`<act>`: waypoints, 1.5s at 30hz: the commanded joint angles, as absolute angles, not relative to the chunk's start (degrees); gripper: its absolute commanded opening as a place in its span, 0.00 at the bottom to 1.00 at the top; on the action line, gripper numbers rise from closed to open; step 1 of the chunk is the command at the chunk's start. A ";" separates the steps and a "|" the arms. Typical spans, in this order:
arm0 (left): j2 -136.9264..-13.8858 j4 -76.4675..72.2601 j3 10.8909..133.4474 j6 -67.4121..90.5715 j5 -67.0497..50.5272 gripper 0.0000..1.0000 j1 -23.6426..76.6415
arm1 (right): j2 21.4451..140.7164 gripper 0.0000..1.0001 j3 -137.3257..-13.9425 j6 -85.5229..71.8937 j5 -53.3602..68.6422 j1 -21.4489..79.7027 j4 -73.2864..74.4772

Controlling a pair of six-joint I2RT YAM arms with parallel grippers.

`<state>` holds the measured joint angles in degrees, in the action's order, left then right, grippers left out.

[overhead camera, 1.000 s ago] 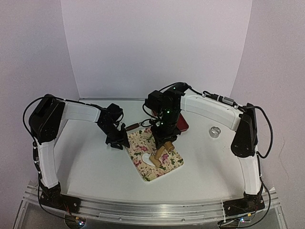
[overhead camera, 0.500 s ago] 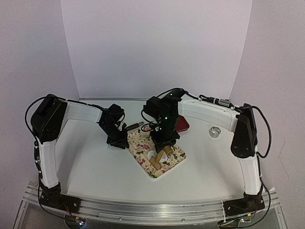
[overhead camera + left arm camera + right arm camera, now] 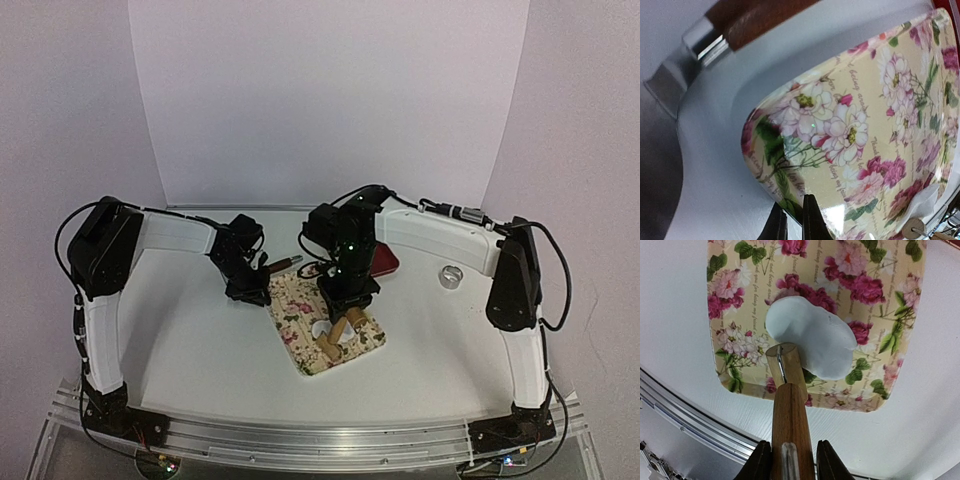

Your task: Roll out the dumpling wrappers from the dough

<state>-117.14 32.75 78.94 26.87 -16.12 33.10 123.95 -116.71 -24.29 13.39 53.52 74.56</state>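
**Top view:** The left fingers (image 3: pixel 249 291) sit at the far left corner of a floral tray (image 3: pixel 300 352) on the white bench (image 3: pixel 200 340). The right fingers (image 3: pixel 345 300) hold a wooden rolling pin (image 3: pixel 333 338) over the tray. A red tray (image 3: pixel 388 260) and a metal ring (image 3: pixel 452 275) lie farther right.

**Left wrist:** The left fingers (image 3: pixel 809 220) are pinched almost together on the floral tray's (image 3: pixel 840 125) rim. A brown-handled metal tool (image 3: pixel 715 35) lies just beyond the corner.

**Right wrist:** The right fingers (image 3: pixel 760 462) clamp the rolling pin (image 3: pixel 789 415) from both sides. Its far end reaches the edge of the dumpling wrapper (image 3: pixel 815 337), a flattened, oblong white piece lying in the floral tray (image 3: pixel 880 300).
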 commanded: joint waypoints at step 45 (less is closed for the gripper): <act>-125.24 32.99 85.80 3.34 -15.68 0.00 33.84 | 128.49 0.00 -133.72 -24.79 8.22 63.62 85.37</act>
<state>-123.20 31.38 87.76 5.37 -15.56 33.21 128.62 -131.53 -23.98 8.86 62.49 77.22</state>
